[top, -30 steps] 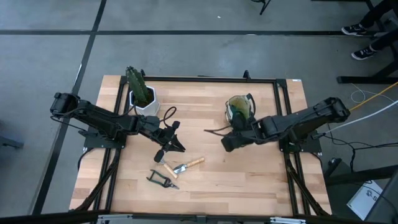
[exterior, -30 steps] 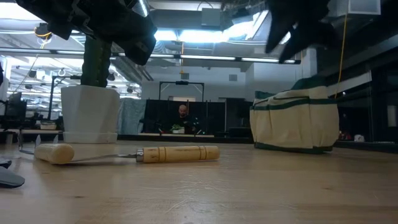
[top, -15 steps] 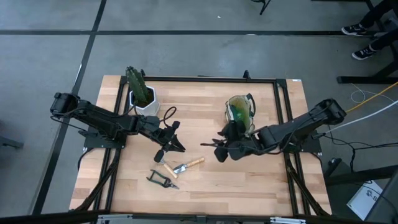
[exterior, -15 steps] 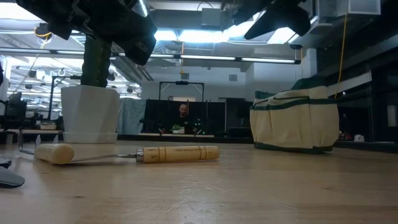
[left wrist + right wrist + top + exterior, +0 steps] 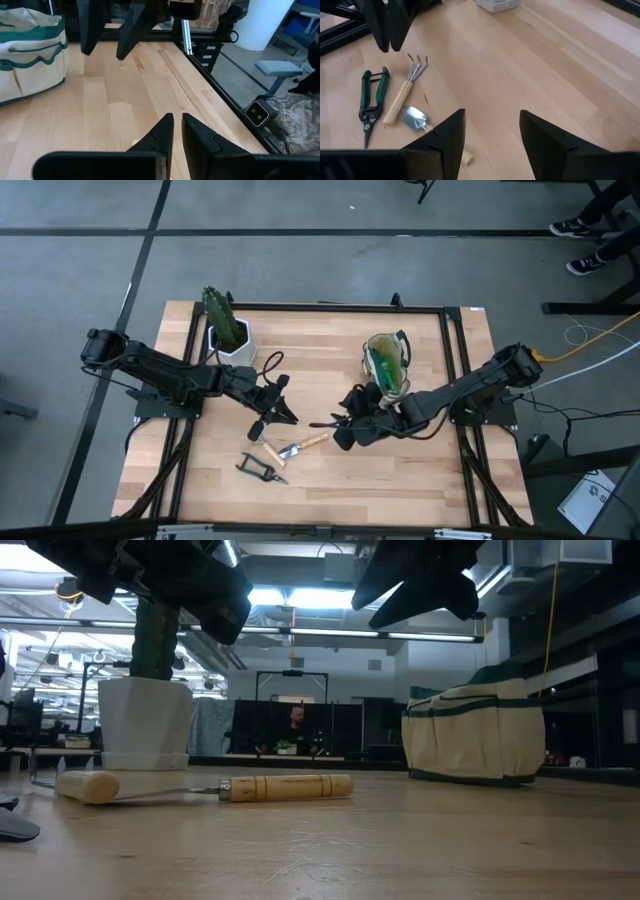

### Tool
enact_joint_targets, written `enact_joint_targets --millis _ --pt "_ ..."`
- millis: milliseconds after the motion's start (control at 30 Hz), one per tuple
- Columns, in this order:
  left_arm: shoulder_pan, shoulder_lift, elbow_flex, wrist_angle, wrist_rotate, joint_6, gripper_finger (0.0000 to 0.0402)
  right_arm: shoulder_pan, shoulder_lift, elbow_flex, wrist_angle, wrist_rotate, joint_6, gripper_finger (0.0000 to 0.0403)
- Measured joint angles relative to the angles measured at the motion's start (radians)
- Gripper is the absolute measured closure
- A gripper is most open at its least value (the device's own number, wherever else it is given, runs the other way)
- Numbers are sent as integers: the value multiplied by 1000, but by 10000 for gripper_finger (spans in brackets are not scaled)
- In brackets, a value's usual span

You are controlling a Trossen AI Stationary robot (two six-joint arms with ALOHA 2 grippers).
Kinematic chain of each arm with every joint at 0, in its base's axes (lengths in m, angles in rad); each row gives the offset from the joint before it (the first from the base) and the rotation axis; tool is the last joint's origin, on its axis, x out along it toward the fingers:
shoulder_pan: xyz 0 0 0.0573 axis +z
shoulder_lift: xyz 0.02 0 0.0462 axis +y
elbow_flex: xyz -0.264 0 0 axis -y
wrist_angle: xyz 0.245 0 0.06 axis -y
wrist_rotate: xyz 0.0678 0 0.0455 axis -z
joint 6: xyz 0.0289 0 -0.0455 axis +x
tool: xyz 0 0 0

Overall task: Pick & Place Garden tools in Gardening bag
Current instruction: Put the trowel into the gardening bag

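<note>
— Where's the trowel (image 5: 302,445)?
— Mid-table toward the front edge, lengthwise along it, blade toward the left edge, beside the rake (image 5: 406,86) and shears (image 5: 261,469).
— Grippers?
— Right gripper (image 5: 335,423) above it, jaws apart; left gripper (image 5: 283,411) nearby, jaws together, empty.
— Bag (image 5: 386,362)?
— Toward the right back corner.

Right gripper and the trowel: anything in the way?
No. In the right wrist view only bare wood lies between the open right gripper and the trowel; the rake and shears lie beyond it.
</note>
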Motion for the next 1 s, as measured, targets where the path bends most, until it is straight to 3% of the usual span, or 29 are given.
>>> enact_joint_targets --millis 800,1000 --pt "0 0 0 0 0 0 370 -7 4 0 6 -30 -34 216" --pt "0 0 0 0 0 0 370 8 18 0 105 -30 -53 216"
